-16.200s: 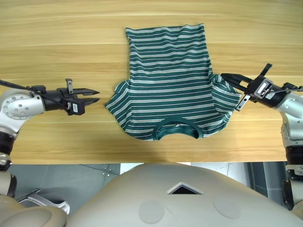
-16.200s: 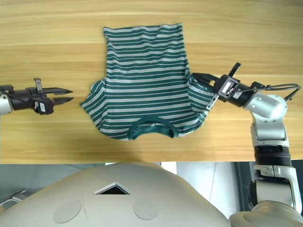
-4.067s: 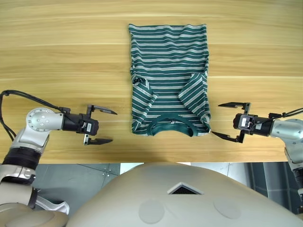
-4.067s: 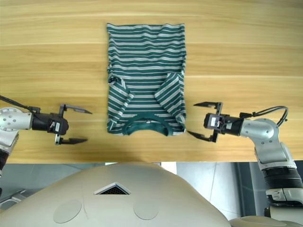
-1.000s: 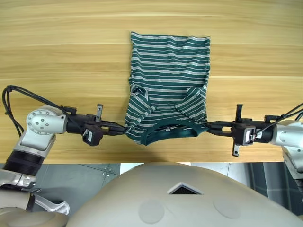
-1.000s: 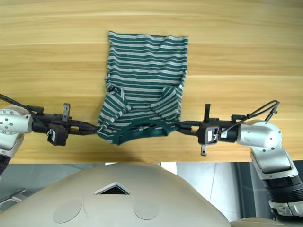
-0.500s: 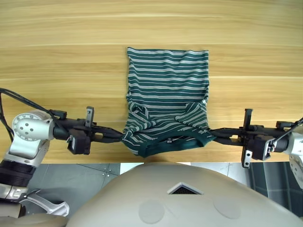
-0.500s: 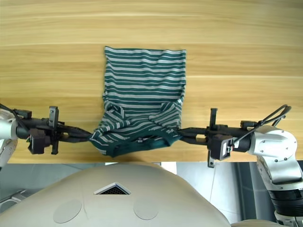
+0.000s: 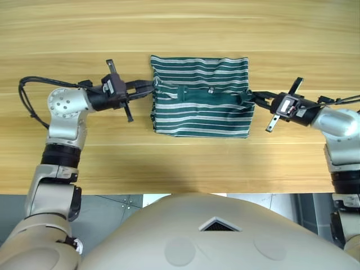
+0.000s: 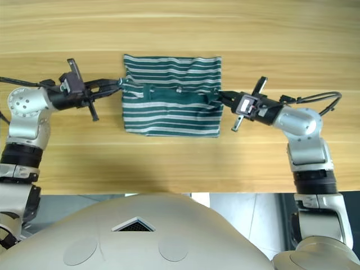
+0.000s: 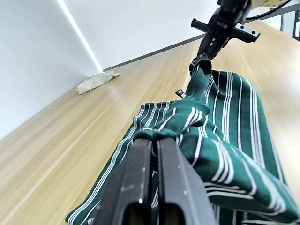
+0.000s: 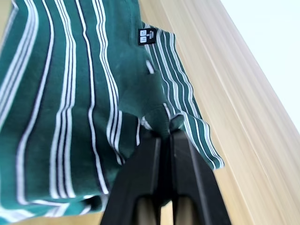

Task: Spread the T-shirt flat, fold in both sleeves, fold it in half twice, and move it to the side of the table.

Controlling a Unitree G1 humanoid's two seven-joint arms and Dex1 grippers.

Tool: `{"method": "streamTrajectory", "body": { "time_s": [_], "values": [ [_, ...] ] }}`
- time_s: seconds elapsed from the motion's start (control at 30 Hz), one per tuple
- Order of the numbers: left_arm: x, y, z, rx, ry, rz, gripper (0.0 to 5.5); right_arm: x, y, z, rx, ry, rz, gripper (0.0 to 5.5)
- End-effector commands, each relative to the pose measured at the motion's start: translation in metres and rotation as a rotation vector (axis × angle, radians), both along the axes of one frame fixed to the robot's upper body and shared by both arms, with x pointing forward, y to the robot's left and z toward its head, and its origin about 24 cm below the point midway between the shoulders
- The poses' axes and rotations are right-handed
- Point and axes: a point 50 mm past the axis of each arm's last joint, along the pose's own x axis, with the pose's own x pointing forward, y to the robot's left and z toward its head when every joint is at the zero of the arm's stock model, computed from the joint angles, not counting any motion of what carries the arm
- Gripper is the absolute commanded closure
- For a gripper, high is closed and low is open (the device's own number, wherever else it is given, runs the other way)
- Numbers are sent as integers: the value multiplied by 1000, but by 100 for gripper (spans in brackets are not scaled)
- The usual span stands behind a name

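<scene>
I see the T-shirt (image 9: 199,115) lying mid bench (image 9: 67,34), its long axis running side to side between my hands, left hand (image 9: 149,85) clamped on its left collar corner, right hand (image 9: 251,96) on the right.

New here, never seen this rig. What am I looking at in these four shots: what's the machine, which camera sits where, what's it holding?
It is a humanoid robot with two arms, each ending in a two-finger gripper. The two wide pictures come from a stereo camera on its head, looking down over the arms onto a wooden table. The two close pictures come from a camera on each wrist, looking out along that arm's gripper at the cloth. On the table lies a green striped T-shirt, folded over so the collar band runs across its top layer. The left gripper is shut on the shirt's left edge and the right gripper on its right edge, each pinching the cloth by the collar band.
</scene>
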Motion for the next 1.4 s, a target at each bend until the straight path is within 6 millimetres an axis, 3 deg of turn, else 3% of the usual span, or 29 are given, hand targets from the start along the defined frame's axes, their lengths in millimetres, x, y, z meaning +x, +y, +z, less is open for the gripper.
{"method": "streamTrajectory", "body": {
  "time_s": [0.03,0.23,0.47,0.63,0.77,0.9,0.97,1.0,1.13,1.4],
  "values": [
    [36,-2,-15,82,51,164,550,31,12,-12,-70,-27,-54,545],
    [66,-16,-28,135,132,305,550,72,26,-12,-27,-67,-137,545],
    [79,-29,-33,135,162,433,550,105,29,-5,34,-112,-272,545],
    [83,-30,-38,175,184,538,550,113,35,-19,-1,-63,-309,545],
    [78,-32,-56,363,217,577,550,106,42,-47,-87,47,-311,545],
    [78,-38,-63,427,229,619,550,98,45,-71,-162,125,-366,545],
    [79,-40,-63,434,224,630,550,97,45,-76,-182,124,-406,506],
    [79,-41,-63,428,227,632,515,96,46,-78,-182,124,-419,486],
    [84,-47,-57,354,240,657,463,103,47,-71,-96,101,-495,427],
    [108,-47,-20,183,177,818,335,136,55,-23,229,10,-699,288]
  ]
}}
